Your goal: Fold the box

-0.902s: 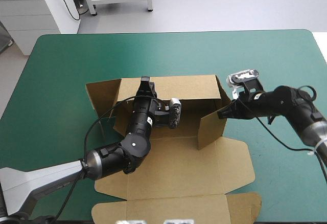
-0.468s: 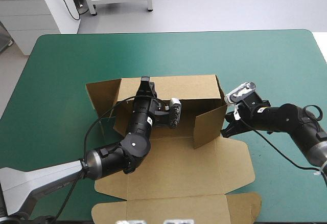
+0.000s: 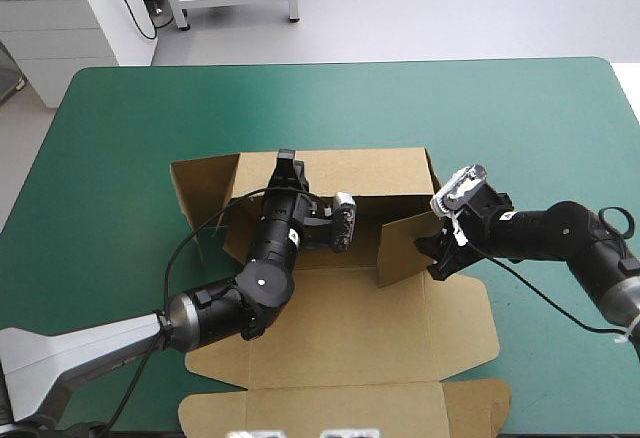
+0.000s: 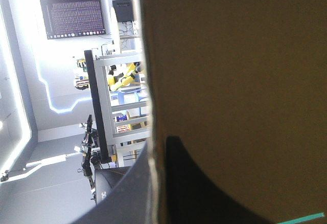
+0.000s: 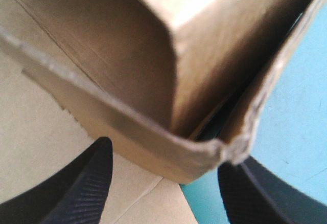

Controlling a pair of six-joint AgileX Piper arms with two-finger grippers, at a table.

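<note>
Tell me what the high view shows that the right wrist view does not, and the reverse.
Only the high view: the whole box, its back wall raised and its lid flat toward the table's near edge, with the left claw at the back wall's top edge. Only the right wrist view: the right claw is open, straddling the frayed corner of the box's side wall. Both: brown board on the teal-green cover.

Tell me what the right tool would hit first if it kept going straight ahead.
The right tool would likely meet the box first: the raised wall's corner stands right ahead, between its open fingers.
</note>
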